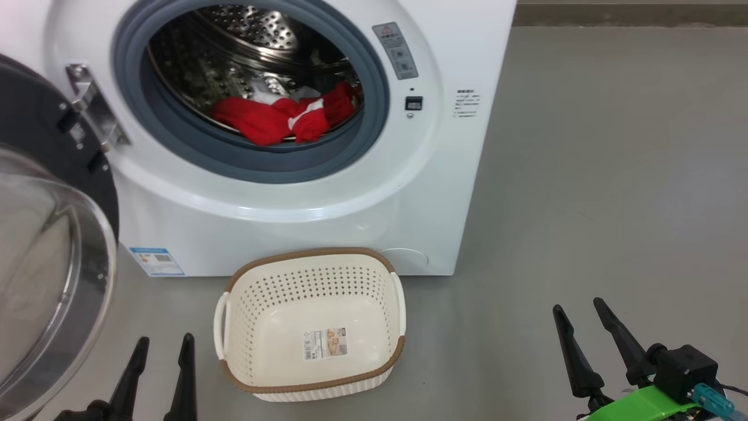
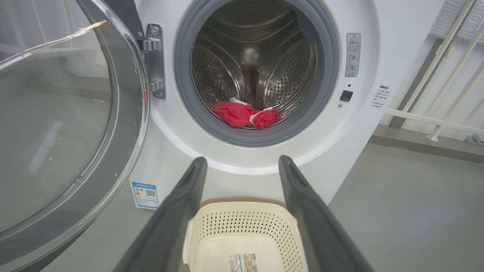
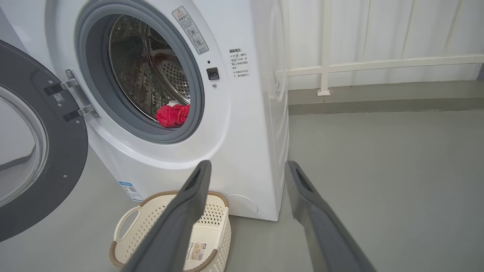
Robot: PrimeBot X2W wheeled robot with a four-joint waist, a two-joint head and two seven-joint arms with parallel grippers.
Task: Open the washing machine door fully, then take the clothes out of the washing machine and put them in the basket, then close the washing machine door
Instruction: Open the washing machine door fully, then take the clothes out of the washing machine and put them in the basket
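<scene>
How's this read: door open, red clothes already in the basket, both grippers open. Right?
No. The clothes lie in the washing machine, not the basket, which holds only its sticker; the head view shows it. The door is open, and the left gripper and right gripper are open.

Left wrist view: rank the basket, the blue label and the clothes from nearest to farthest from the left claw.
1. basket, on the floor right below the open left claw.
2. blue label, low on the washing machine front, toward the view's left.
3. clothes, farthest, inside the drum.
</scene>
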